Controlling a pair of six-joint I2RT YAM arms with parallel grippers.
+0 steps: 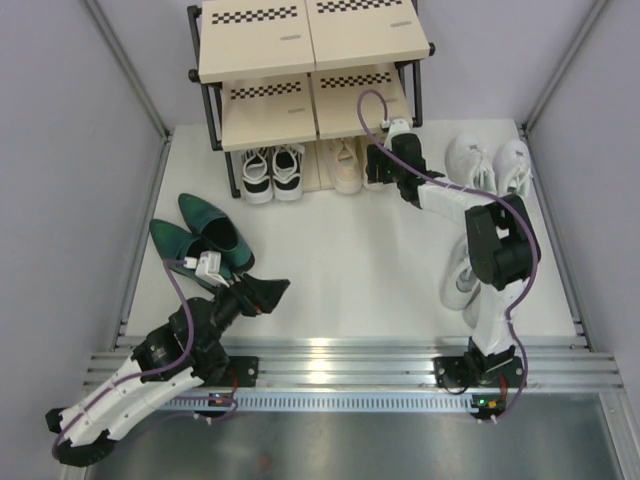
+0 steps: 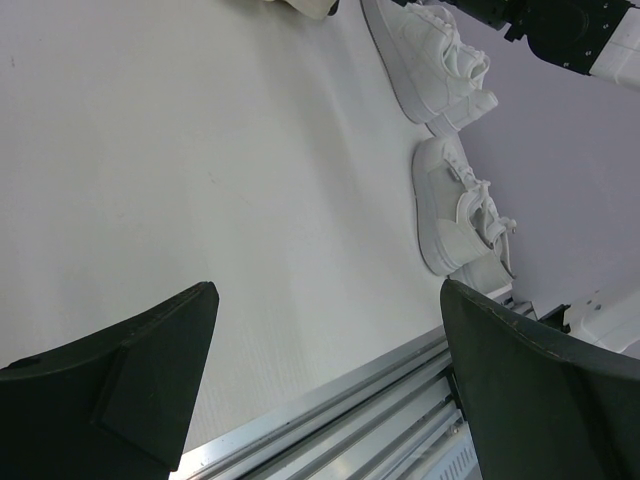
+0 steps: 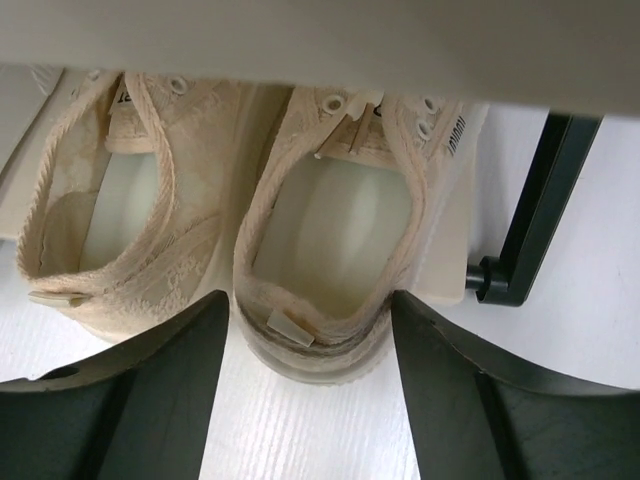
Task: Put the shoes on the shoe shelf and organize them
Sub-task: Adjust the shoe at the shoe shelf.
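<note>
The shoe shelf stands at the back. On its bottom board are black-and-white sneakers and beige sneakers. My right gripper reaches in under the middle board, and its fingertips press both sides of the heel of the right beige sneaker. The other beige sneaker sits beside it on the left. Dark green heeled shoes lie on the table at the left. Just in front of them my left gripper hangs open and empty above the table. One pair of white sneakers stands at the right.
Another white sneaker lies by the right arm's base, partly hidden by that arm; both white pairs show in the left wrist view. A black shelf leg stands right of my right gripper. Metal rails run along the near edge.
</note>
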